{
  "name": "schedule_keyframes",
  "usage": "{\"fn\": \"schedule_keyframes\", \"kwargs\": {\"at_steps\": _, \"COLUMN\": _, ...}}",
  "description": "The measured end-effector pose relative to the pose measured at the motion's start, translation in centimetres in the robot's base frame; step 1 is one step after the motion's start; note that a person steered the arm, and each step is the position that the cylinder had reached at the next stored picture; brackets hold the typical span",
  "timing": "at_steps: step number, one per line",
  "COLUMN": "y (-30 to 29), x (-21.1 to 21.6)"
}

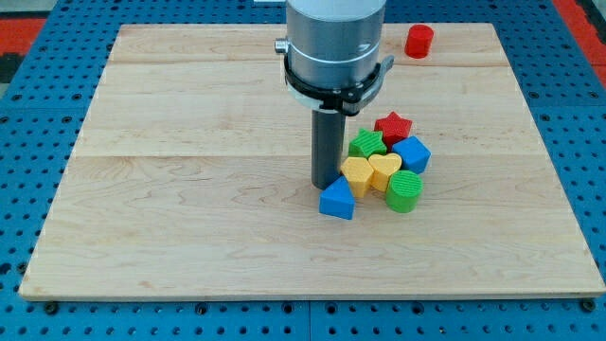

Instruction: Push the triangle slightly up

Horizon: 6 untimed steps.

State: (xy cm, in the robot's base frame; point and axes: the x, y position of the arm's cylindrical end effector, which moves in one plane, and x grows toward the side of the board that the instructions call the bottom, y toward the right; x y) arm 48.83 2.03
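The blue triangle block (337,200) lies on the wooden board (189,189), right of centre, at the lower left of a cluster of blocks. My tip (327,183) stands just above the triangle's upper left corner, touching or nearly touching it. The rod's end also sits beside the left edge of the yellow hexagon block (357,175). The arm's grey body (336,43) rises above the rod toward the view's top.
The cluster holds a yellow heart (383,171), a green cylinder (403,190), a green star (366,145), a red star (394,126) and a blue cube-like block (412,153). A red cylinder (419,41) stands alone near the board's top edge.
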Motion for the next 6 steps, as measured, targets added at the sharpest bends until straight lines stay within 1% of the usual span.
{"fn": "schedule_keyframes", "kwargs": {"at_steps": 1, "y": -5.4, "x": 4.0}}
{"fn": "schedule_keyframes", "kwargs": {"at_steps": 2, "y": -3.1, "x": 6.7}}
{"fn": "schedule_keyframes", "kwargs": {"at_steps": 3, "y": 0.4, "x": 6.7}}
{"fn": "schedule_keyframes", "kwargs": {"at_steps": 4, "y": 1.4, "x": 6.4}}
{"fn": "schedule_keyframes", "kwargs": {"at_steps": 6, "y": 2.6, "x": 3.3}}
